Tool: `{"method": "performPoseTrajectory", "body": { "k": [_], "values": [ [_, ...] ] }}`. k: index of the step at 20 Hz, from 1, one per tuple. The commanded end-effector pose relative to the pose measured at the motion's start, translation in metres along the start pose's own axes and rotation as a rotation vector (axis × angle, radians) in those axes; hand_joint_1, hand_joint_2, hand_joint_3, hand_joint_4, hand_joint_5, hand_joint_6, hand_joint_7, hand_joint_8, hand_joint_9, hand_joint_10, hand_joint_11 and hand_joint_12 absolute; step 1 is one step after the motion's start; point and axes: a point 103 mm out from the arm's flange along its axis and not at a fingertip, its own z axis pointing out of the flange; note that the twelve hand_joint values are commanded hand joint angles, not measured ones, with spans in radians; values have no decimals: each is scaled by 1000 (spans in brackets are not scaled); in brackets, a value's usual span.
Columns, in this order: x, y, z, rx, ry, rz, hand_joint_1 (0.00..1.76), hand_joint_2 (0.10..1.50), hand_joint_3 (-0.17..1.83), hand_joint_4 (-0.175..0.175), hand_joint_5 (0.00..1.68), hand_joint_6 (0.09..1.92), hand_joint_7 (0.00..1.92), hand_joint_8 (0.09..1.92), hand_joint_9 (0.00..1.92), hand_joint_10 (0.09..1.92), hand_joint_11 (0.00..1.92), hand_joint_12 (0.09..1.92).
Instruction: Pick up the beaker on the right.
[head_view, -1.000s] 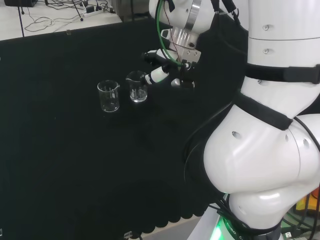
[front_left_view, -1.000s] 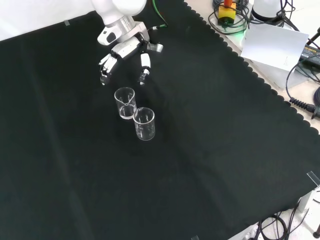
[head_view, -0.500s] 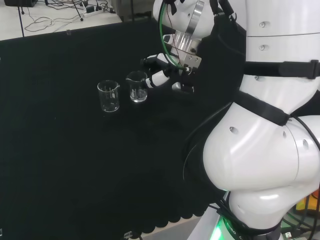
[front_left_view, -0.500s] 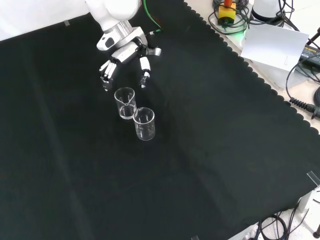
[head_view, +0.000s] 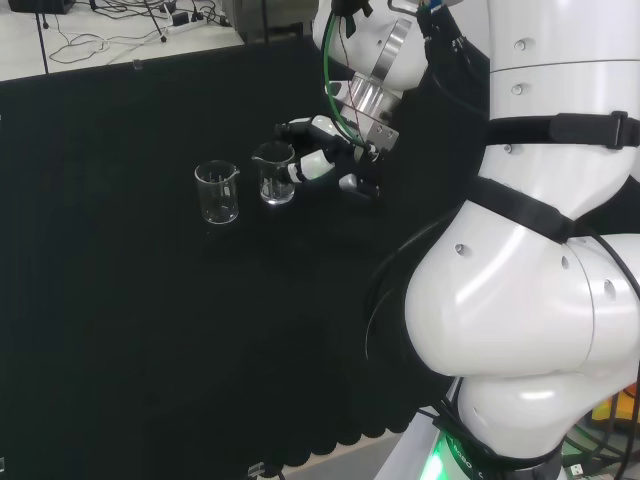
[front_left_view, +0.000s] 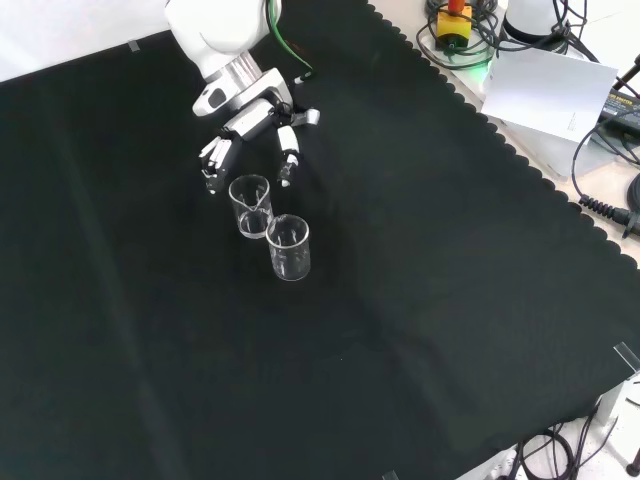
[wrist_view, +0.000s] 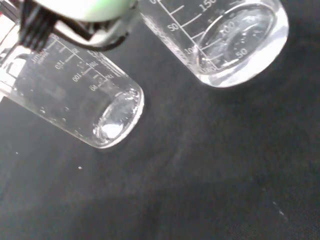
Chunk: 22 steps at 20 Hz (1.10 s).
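Observation:
Two clear glass beakers with printed scales stand upright and close together on the black cloth. In the head view the right beaker (head_view: 275, 173) is next to the hand (head_view: 325, 160) and the left beaker (head_view: 218, 193) stands farther from it. In the front view the beaker near the hand (front_left_view: 250, 206) sits just below the hand (front_left_view: 248, 118), with the other beaker (front_left_view: 288, 247) below it. The hand is open, its fingers (front_left_view: 211, 165) and thumb (front_left_view: 288, 158) spread to either side of that beaker's far rim, apart from the glass. The wrist view shows the sides and bases of both beakers (wrist_view: 87, 112) (wrist_view: 235, 40).
The black cloth (front_left_view: 420, 300) ends in a scalloped edge at the front view's right, with cables and a white sheet (front_left_view: 555, 90) beyond it. The arm's big white links (head_view: 530, 280) stand at the head view's right.
The hand has come down and closer to the beaker beside it, its fingers now on either side of the rim. Both beakers stand where they were.

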Motion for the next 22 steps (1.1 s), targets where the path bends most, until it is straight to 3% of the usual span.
{"method": "performPoseTrajectory", "body": {
  "k": [1,12,22],
  "values": [
    [-3,7,6,-14,25,-29,923,528,610,-53,449,87,250,674,379,657,0,1387],
    [-19,14,14,-26,82,-48,941,510,633,-48,491,87,278,690,384,657,0,1379],
    [-17,23,17,-13,143,-122,942,497,646,-46,508,87,308,696,405,656,0,1370]
  ]
}}
